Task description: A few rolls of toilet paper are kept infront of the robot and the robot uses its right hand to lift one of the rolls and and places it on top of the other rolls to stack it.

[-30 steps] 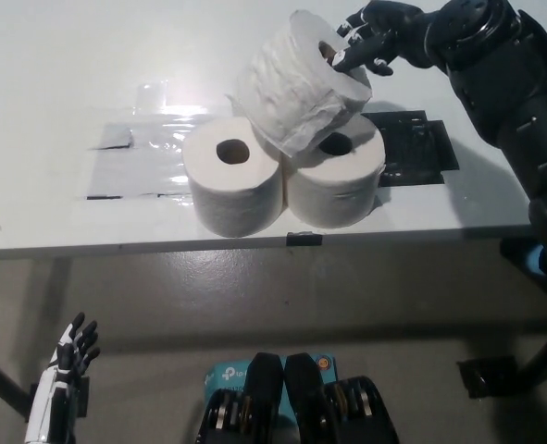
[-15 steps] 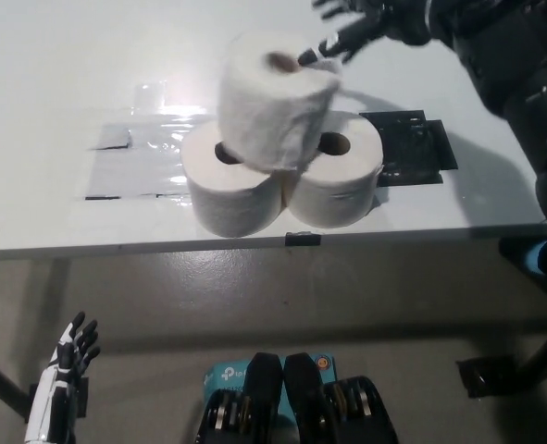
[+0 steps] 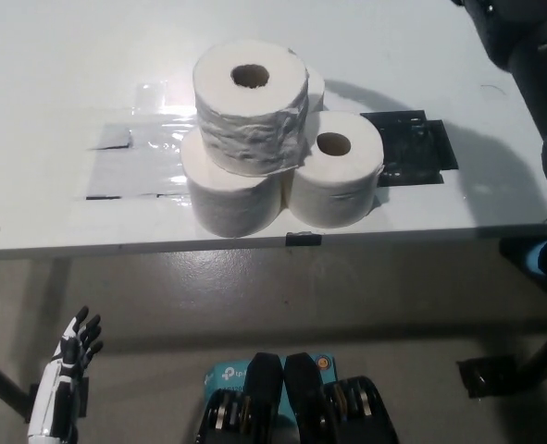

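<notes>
A white toilet paper roll (image 3: 250,106) stands upright, hole up, on top of the other rolls on the white table (image 3: 60,65). It rests mostly on the front left roll (image 3: 231,203) and leans over the edge of the front right roll (image 3: 336,176). A further roll (image 3: 314,89) peeks out behind it. Nothing touches the top roll. Only my black right arm (image 3: 528,46) shows at the upper right corner; its hand is out of the picture. My white left hand (image 3: 65,375) hangs at the lower left, about level with the table top, fingers apart and holding nothing.
A black patch (image 3: 412,143) lies on the table right of the rolls, and a shiny clear sheet (image 3: 134,157) lies to their left. A small black clip (image 3: 303,239) sits on the table's front edge. A blue box (image 3: 229,374) is on the floor.
The right hand let go of the lifted roll and drew back up and right out of the picture. The roll settled upright on the stack, a little further left.
</notes>
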`<action>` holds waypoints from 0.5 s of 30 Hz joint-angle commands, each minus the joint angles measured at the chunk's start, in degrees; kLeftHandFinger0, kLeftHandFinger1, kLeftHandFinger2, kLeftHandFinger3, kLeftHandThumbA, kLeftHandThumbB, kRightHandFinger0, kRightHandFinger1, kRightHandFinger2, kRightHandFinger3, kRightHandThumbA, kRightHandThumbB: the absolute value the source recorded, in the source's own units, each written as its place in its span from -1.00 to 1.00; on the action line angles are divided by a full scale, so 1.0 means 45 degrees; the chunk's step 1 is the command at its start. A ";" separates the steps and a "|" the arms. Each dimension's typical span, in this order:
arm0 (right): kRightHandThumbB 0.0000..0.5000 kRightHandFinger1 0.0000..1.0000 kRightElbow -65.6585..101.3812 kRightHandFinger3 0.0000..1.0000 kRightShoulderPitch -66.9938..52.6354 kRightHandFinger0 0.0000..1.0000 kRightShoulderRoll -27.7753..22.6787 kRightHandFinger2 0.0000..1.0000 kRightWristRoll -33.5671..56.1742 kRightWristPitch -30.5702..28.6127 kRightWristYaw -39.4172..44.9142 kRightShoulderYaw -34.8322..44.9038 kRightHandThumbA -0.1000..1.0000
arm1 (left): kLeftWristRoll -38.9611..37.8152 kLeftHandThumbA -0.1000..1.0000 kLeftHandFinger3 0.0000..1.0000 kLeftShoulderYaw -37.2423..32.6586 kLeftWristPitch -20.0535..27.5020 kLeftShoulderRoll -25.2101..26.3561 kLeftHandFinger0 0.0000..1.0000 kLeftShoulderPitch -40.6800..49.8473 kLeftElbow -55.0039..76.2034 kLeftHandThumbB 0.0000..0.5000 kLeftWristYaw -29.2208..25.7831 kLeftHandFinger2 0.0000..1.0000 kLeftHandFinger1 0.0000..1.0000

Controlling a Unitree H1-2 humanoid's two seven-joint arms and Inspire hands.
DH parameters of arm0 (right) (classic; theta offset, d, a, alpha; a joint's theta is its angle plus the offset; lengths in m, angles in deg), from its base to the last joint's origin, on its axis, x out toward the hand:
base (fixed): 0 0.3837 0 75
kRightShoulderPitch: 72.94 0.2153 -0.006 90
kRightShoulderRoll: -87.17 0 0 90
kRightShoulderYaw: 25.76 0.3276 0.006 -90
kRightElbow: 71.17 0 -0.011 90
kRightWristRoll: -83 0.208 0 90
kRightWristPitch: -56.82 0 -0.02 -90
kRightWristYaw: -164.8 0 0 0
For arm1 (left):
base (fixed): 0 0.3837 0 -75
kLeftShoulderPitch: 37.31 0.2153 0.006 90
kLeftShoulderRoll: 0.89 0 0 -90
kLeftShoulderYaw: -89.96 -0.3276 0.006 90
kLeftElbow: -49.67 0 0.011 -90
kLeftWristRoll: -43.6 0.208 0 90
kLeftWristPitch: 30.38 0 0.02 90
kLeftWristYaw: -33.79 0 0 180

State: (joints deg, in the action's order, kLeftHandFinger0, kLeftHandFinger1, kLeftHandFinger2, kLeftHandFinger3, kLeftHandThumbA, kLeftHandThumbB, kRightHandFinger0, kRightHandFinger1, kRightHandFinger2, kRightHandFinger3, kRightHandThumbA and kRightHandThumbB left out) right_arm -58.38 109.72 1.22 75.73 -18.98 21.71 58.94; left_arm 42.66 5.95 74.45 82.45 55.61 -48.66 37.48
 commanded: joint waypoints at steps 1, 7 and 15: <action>0.93 1.00 0.1639 1.00 0.1084 1.00 -0.0902 1.00 0.1005 -0.0736 -0.0579 0.0930 0.95 | 0.0002 1.00 1.00 -0.0055 0.0209 0.0212 1.00 -0.0169 0.0210 -0.31 0.0056 1.00 1.00; 0.51 1.00 0.7390 1.00 0.0075 1.00 -0.2165 1.00 0.1392 -0.1147 -0.1675 0.2565 1.00 | -0.0014 1.00 1.00 -0.0027 -0.0139 0.0161 1.00 -0.1163 -0.0025 -0.26 -0.0064 1.00 1.00; 0.06 1.00 1.5638 1.00 -0.1808 1.00 -0.4382 1.00 0.1903 -0.0427 -0.1620 0.4588 1.00 | -0.0359 1.00 1.00 -0.0013 -0.0111 -0.0080 1.00 -0.2661 -0.0581 -0.30 -0.0038 1.00 1.00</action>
State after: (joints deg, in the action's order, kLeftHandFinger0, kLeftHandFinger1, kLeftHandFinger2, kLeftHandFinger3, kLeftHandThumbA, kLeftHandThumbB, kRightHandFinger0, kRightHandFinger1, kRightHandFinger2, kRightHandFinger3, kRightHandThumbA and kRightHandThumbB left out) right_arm -28.67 101.45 -4.46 78.19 -19.77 18.82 68.31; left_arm 42.65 5.95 74.16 82.08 51.15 -49.89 37.46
